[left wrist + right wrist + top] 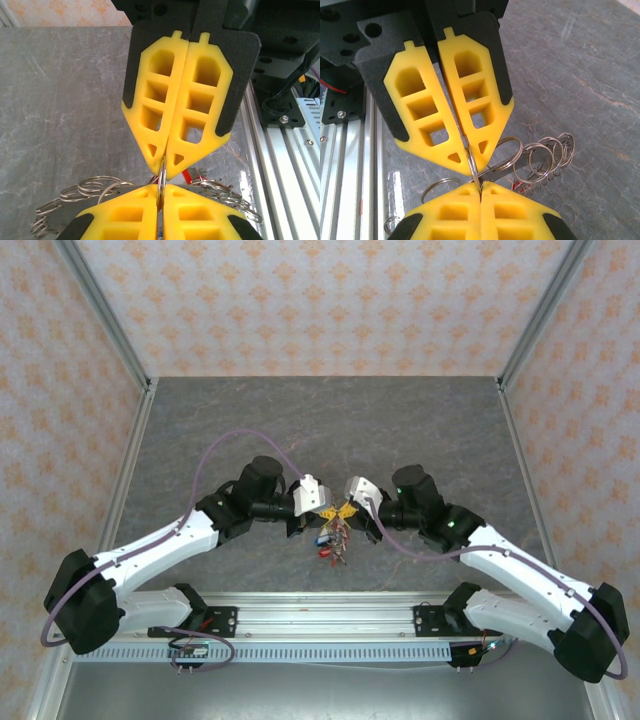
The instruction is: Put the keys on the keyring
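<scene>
My two grippers meet tip to tip over the near middle of the table, left gripper (332,512) facing right gripper (348,510). The right is shut and the left slightly open around the same small metal split ring (162,181), seen edge-on between the yellow fingertips. In the left wrist view my left gripper (161,194) is at the bottom and the right one's fingertips (176,162) come down from above. In the right wrist view the right gripper (480,188) pinches that ring (472,161). A dark flat keyring (506,161) carries several more rings (540,159). Keys (331,540) with red and blue tags dangle below.
An aluminium rail (330,620) runs along the near edge in front of the hanging bunch. Patterned walls (320,300) close in the grey table (330,420) at the back and both sides. Loose loops of ring wire (75,192) spread to either side of the fingers.
</scene>
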Available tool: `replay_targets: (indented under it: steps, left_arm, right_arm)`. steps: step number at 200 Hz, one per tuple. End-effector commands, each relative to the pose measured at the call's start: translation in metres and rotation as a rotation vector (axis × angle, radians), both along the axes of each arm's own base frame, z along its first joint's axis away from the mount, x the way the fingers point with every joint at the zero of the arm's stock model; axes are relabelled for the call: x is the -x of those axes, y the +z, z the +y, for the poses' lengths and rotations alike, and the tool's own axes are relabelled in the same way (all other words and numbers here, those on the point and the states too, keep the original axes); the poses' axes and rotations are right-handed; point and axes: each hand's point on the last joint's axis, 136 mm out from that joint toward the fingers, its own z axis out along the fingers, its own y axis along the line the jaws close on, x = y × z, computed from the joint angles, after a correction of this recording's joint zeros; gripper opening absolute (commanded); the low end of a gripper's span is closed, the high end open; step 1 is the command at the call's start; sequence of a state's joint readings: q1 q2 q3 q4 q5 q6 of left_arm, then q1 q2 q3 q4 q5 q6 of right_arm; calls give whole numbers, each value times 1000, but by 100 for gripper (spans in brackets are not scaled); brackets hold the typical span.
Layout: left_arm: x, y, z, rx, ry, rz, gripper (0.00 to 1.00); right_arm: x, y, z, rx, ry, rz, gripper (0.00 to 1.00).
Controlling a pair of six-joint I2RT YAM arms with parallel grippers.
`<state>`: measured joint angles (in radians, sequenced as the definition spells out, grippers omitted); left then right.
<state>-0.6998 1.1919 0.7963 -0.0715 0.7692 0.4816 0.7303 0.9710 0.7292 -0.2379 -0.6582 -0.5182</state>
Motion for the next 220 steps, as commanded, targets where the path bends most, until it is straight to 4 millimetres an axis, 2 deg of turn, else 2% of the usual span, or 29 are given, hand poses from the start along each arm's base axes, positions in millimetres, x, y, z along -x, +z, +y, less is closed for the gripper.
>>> replay_targets:
  steps: [1,28,65,89,121,140,172,192,220]
  left_arm:
    - [1,-1,0,-44,-23,-26,9]
    - [0,2,-4,-12,-23,-21,10]
    - [0,-2,-8,-22,-32,-12,9]
    - [-1,0,-10,-8,-30,-13,0]
    - [-4,4,-14,25,-21,-7,0]
    - [-4,8,-15,58,-15,-7,0]
    - [-6,16,-16,96,-8,-11,0]
    - [-7,20,-16,114,-9,-13,0]
    - [-6,22,-14,118,-7,-12,0]
  right_arm:
    - [4,28,8,-19,55,-38,0]
    - [6,31,8,68,53,-24,0]
    - [8,47,13,83,60,-29,0]
    - [7,45,13,123,50,-12,0]
    - [6,46,14,112,46,-19,2]
    - [1,42,8,92,-4,-48,10]
    - [7,19,-7,160,-22,3,18]
    - [4,14,-11,144,-60,-5,21]
    - [3,15,-16,110,-86,-19,20]
